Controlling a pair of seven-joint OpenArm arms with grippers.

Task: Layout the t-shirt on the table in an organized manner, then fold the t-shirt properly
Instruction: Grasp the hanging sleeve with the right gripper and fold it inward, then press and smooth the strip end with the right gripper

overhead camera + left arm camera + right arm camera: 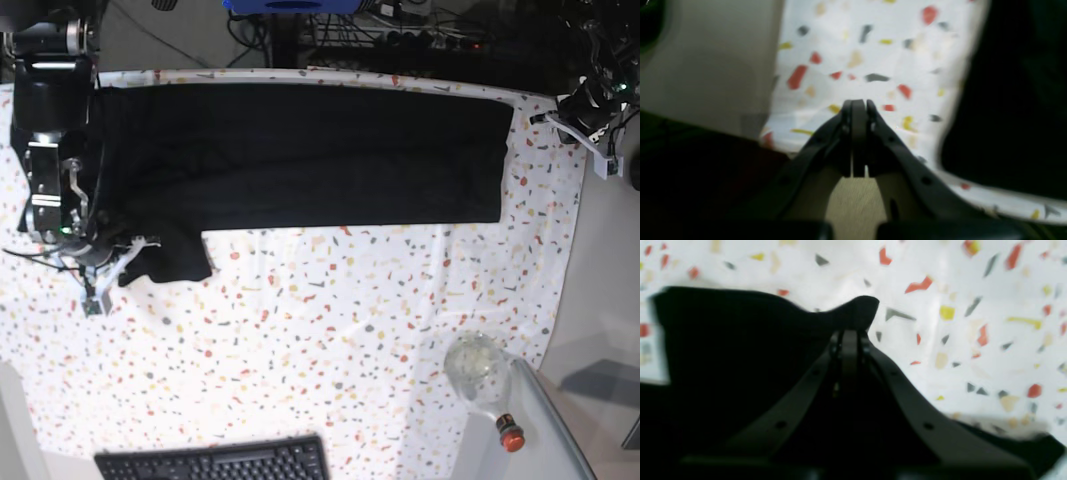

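Note:
The black t-shirt (300,155) lies spread flat along the far side of the speckled table (330,330), with one sleeve (165,255) hanging down at its left end. My right gripper (850,335) is shut at the sleeve's edge, where the cloth (740,340) rises to a small peak at the tips; in the base view it (125,255) sits at the sleeve's left side. My left gripper (858,103) is shut and empty over bare tablecloth (873,50), with the shirt's edge (1017,100) to its right. In the base view it (560,118) is just beyond the shirt's right end.
A black keyboard (215,462) lies at the front edge. A clear red-capped bottle (510,435) lies at the front right. A plain grey side surface (605,300) borders the table on the right; it also shows in the left wrist view (706,66).

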